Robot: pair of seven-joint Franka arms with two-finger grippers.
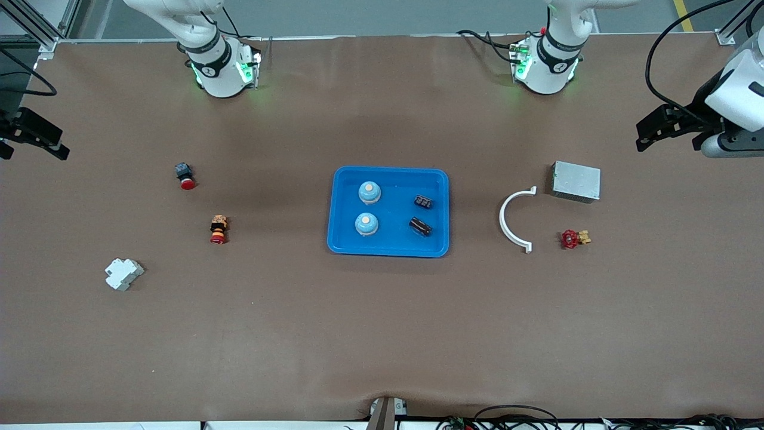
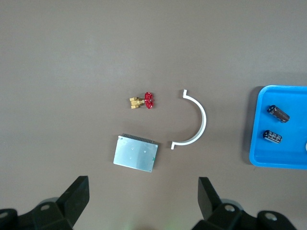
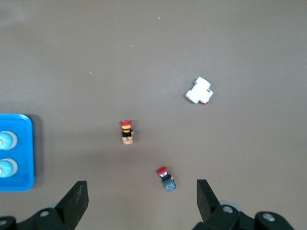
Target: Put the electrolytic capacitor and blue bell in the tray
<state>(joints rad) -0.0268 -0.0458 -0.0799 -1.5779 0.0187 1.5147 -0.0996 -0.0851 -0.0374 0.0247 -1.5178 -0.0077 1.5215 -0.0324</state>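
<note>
The bright blue tray (image 1: 388, 172) lies mid-table. Two blue bells (image 1: 369, 192) (image 1: 366, 224) stand in its half toward the right arm's end. Two black electrolytic capacitors (image 1: 424, 202) (image 1: 421, 226) lie in its other half. My left gripper (image 1: 668, 143) hangs open and empty over the left arm's end of the table; its wrist view (image 2: 143, 191) shows the tray's edge (image 2: 268, 160) and both capacitors (image 2: 278, 113). My right gripper (image 1: 33, 149) hangs open and empty over the right arm's end; its wrist view (image 3: 142, 191) shows the tray corner (image 3: 19, 184) and the bells (image 3: 7, 140).
A grey metal box (image 1: 576, 181), a white curved clip (image 1: 513, 221) and a red-handled brass valve (image 1: 573, 239) lie toward the left arm's end. A red push button (image 1: 185, 176), a yellow-and-red button (image 1: 218, 230) and a white block (image 1: 123, 273) lie toward the right arm's end.
</note>
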